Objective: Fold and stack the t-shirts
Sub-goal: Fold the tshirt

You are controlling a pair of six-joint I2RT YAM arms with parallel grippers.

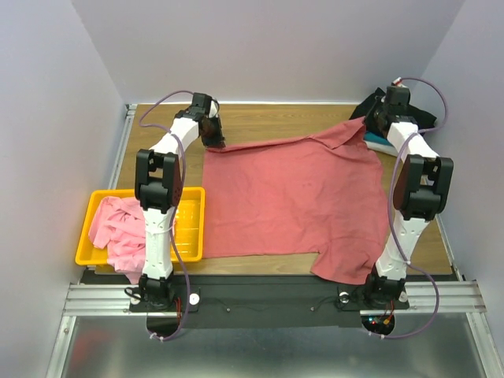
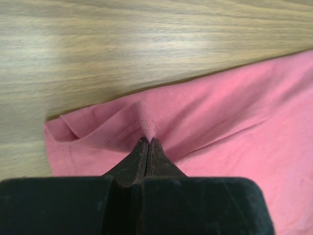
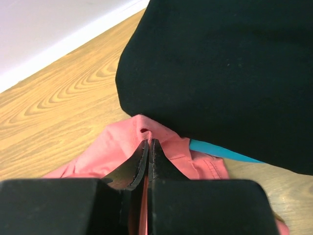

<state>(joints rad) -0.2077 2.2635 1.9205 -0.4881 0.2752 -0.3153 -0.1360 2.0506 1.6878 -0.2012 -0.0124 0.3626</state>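
The large dusty-red t-shirt lies spread across the wooden table, its near right part hanging over the front edge. My left gripper is shut on its far left corner, pinching a fold of red cloth. My right gripper is shut on its far right corner, lifted slightly. The black t-shirt lies folded at the far right, right behind that corner, also in the right wrist view. The light pink t-shirt is bunched in the yellow basket.
The yellow basket stands at the near left beside the left arm. A light blue cloth edge shows under the black shirt. White walls enclose the table on three sides.
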